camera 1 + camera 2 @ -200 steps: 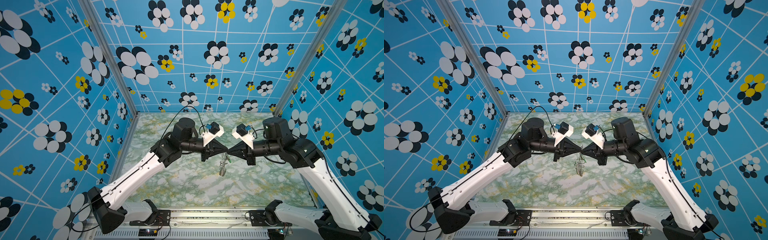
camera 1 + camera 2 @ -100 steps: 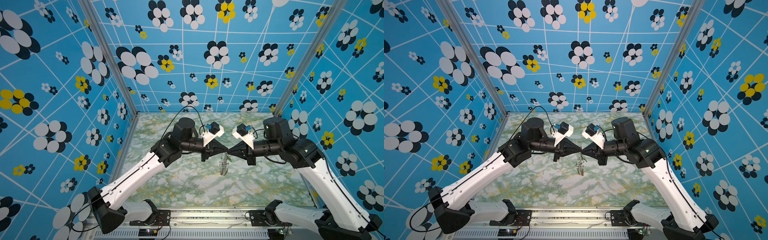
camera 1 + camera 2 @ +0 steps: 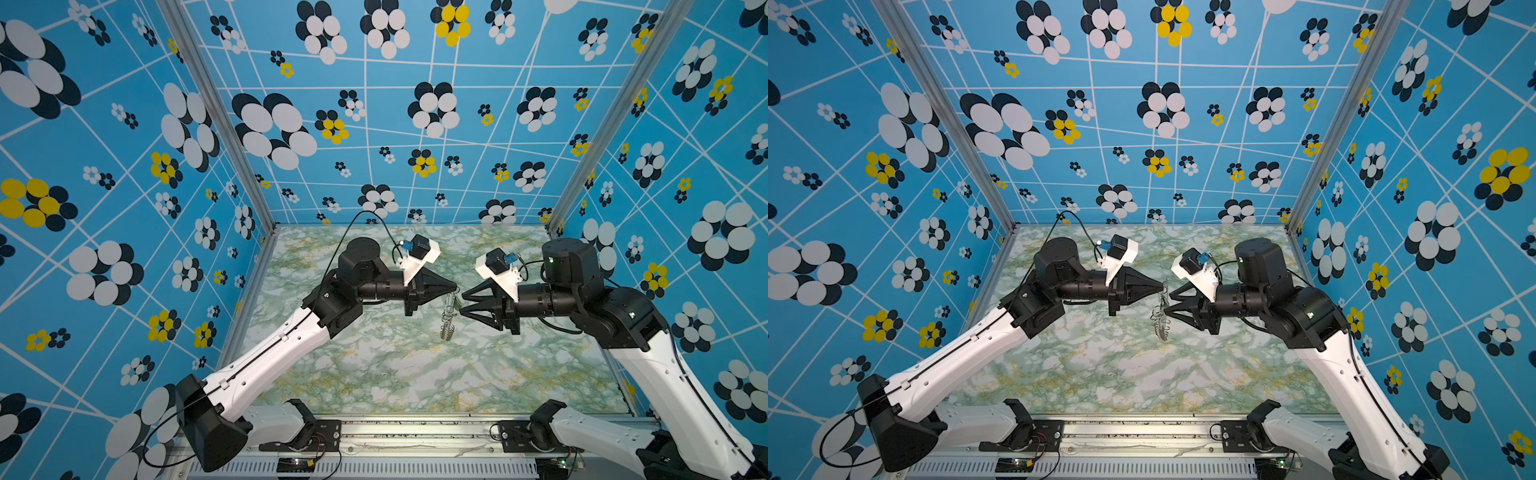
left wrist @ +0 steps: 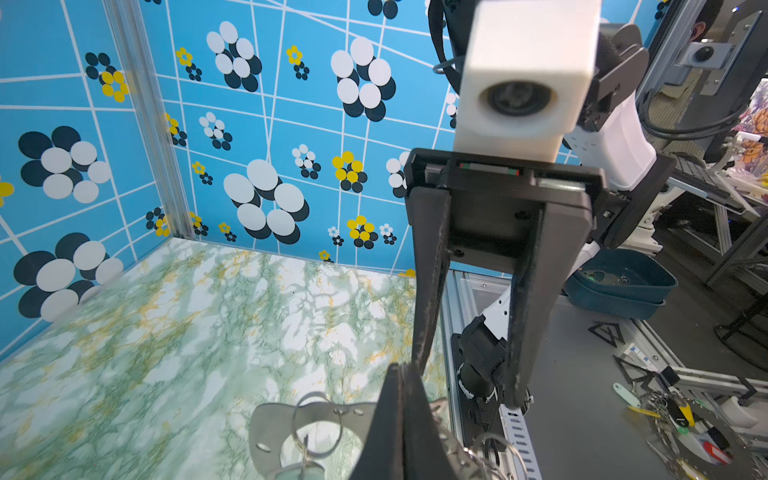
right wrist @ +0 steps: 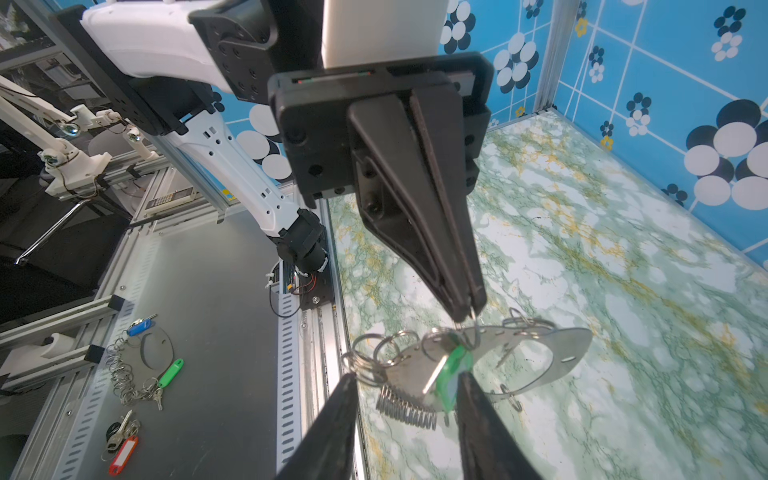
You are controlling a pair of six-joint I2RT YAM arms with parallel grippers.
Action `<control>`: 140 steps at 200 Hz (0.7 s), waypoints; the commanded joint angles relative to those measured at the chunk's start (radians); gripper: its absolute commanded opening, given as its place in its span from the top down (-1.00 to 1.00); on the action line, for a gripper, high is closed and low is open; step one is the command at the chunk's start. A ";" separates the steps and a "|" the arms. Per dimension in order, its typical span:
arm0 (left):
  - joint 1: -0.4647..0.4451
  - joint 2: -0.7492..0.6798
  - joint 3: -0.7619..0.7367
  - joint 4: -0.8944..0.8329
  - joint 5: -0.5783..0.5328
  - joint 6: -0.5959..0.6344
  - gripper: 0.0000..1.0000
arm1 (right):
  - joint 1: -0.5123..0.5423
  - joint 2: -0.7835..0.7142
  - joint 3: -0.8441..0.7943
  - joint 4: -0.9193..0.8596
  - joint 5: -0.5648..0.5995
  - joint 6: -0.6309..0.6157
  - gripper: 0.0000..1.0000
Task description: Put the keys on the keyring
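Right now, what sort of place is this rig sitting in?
Probably a robot data-collection cell in a lab workshop: blue flower-print walls boxing in a marble-print tabletop on an aluminium frame, and a grey bench outside strewn with spare tagged keys.

One keyring point(image 5: 575, 345), seemingly one key point(image 5: 452, 372), two grippers point(image 3: 456, 288) point(image 3: 461, 304)

Blue flower-print walls point(image 3: 490, 174); green marble tabletop point(image 3: 374, 370) (yellow veins).
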 commanded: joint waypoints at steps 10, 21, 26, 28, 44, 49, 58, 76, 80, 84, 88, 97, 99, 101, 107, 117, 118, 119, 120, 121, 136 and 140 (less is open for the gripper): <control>0.007 -0.025 -0.011 0.165 0.018 -0.074 1.00 | -0.002 -0.013 -0.035 0.056 -0.006 0.026 0.18; 0.007 -0.022 -0.013 0.185 0.021 -0.088 1.00 | -0.002 -0.013 -0.039 0.071 -0.004 0.028 0.19; 0.007 -0.020 -0.015 0.194 0.022 -0.093 1.00 | -0.002 -0.014 -0.040 0.078 -0.003 0.031 0.20; 0.007 -0.020 -0.014 0.196 0.022 -0.095 1.00 | -0.001 -0.014 -0.041 0.081 -0.002 0.030 0.20; 0.006 -0.016 -0.018 0.220 0.022 -0.110 1.00 | -0.001 -0.014 -0.044 0.100 0.006 0.034 0.25; 0.006 -0.016 -0.018 0.225 0.022 -0.112 1.00 | -0.001 -0.015 -0.045 0.106 0.009 0.034 0.28; 0.006 -0.014 -0.019 0.237 0.021 -0.119 1.00 | -0.001 -0.019 -0.048 0.120 0.014 0.039 0.32; 0.004 -0.011 -0.020 0.254 0.020 -0.128 1.00 | -0.001 -0.028 -0.055 0.146 0.018 0.049 0.45; 0.004 -0.011 -0.022 0.260 0.019 -0.131 1.00 | -0.002 -0.029 -0.055 0.151 0.018 0.050 0.49; 0.004 -0.010 -0.024 0.266 0.019 -0.134 1.00 | -0.002 -0.030 -0.056 0.154 0.018 0.052 0.52; 0.004 -0.010 -0.027 0.272 0.019 -0.136 1.00 | -0.003 -0.030 -0.056 0.156 0.017 0.054 0.55; 0.004 -0.008 -0.029 0.287 0.016 -0.144 1.00 | -0.003 -0.030 -0.057 0.158 0.016 0.055 0.63; 0.004 -0.008 -0.029 0.290 0.016 -0.144 1.00 | -0.002 -0.029 -0.057 0.158 0.016 0.056 0.65; 0.003 -0.007 -0.030 0.293 0.015 -0.147 1.00 | -0.001 -0.030 -0.058 0.159 0.016 0.056 0.67; 0.002 -0.006 -0.034 0.304 0.014 -0.152 1.00 | -0.001 -0.030 -0.060 0.163 0.015 0.056 0.73; 0.002 -0.002 -0.040 0.325 0.012 -0.165 1.00 | -0.001 -0.033 -0.060 0.169 0.011 0.058 0.82; 0.002 -0.002 -0.041 0.328 0.011 -0.166 1.00 | -0.002 -0.033 -0.061 0.169 0.010 0.058 0.83; 0.002 -0.001 -0.041 0.330 0.010 -0.168 1.00 | -0.001 -0.033 -0.062 0.170 0.010 0.058 0.84; 0.002 -0.001 -0.042 0.334 0.010 -0.169 1.00 | -0.001 -0.034 -0.062 0.171 0.010 0.058 0.85; 0.002 0.000 -0.043 0.336 0.010 -0.171 1.00 | -0.001 -0.033 -0.063 0.172 0.009 0.058 0.86; 0.000 0.006 -0.053 0.375 0.007 -0.193 1.00 | -0.001 -0.033 -0.065 0.182 -0.004 0.065 1.00; -0.001 0.008 -0.055 0.387 0.004 -0.198 1.00 | -0.002 -0.032 -0.064 0.184 -0.009 0.068 1.00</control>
